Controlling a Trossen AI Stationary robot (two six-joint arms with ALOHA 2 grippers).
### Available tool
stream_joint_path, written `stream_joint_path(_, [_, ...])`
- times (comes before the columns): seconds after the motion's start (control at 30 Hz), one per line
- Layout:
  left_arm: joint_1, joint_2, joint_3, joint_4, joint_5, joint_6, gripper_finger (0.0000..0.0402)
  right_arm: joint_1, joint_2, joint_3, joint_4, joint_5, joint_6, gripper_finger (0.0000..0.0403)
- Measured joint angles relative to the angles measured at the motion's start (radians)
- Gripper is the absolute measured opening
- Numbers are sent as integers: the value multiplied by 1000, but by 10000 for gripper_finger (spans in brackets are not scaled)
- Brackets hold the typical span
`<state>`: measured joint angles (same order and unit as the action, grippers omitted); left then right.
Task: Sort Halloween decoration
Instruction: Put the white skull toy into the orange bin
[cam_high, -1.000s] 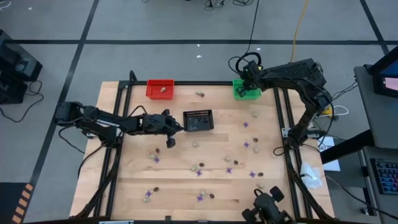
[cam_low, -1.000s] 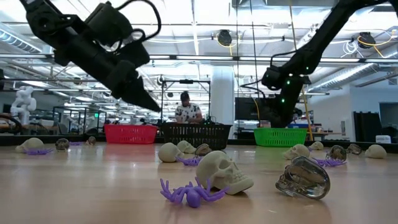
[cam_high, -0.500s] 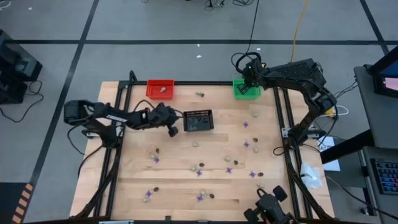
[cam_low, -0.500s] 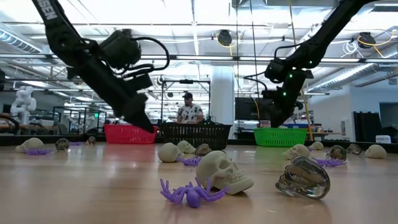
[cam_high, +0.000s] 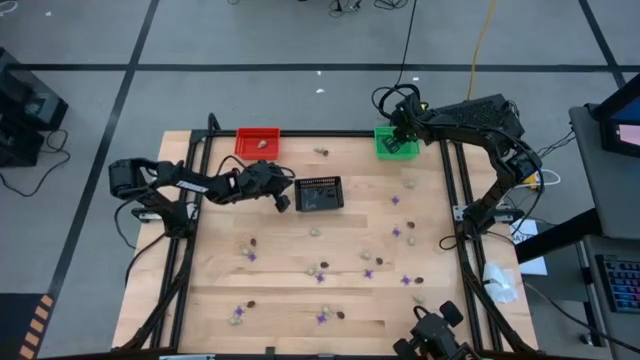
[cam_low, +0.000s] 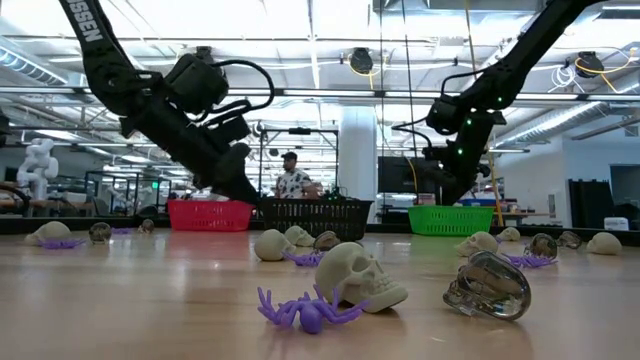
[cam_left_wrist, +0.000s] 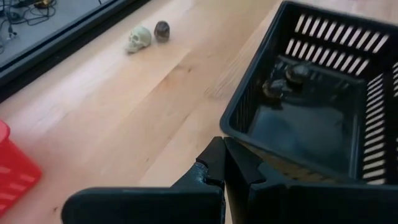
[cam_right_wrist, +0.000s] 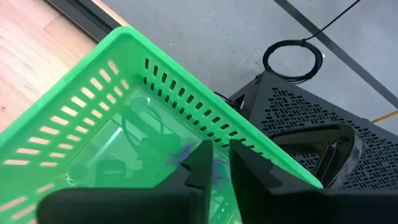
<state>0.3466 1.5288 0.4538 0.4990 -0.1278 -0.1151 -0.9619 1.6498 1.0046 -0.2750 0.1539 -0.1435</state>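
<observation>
Up front on the wooden surface (cam_low: 150, 300) a purple spider (cam_low: 303, 310) sits touching a pale skull (cam_low: 360, 277), with more trinkets scattered behind. Further back, the left claw (cam_high: 282, 203) is pinched together with nothing in it, beside the black basket (cam_high: 319, 194). Farthest, the right claw (cam_right_wrist: 214, 158) is slightly spread over the green basket (cam_right_wrist: 93, 149), a purple spider inside.
</observation>
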Motion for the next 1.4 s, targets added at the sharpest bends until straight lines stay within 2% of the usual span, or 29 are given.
stream_joint_path(0.2, [0,0,21,-7,-1,-10,0,14,-18,0,1,1,3,80])
stream_joint_path(0.5, [-1,5,72,-65,-4,26,0,41,-147,0,-11,2,1,84])
stream_joint_path(0.6, [-1,-71,73,-145,-6,50,0,61,-211,0,-17,2,-11,84])
stream_joint_path(0.77, [-35,-267,73,-405,6,65,0,111,-312,0,-31,-25,-50,77])
stream_joint_path(0.97, [-182,-486,78,-672,15,55,0,209,-382,-96,114,-161,-53,13])
stream_joint_path(1.07, [-285,-540,107,-804,-18,6,0,260,-393,-168,217,-207,-52,7])
stream_joint_path(1.2, [-431,-548,166,-944,-89,-79,0,344,-394,-260,354,-234,-41,2])
stream_joint_path(1.4, [-604,-508,239,-1156,-109,-227,0,463,-394,-357,557,-234,-36,3])
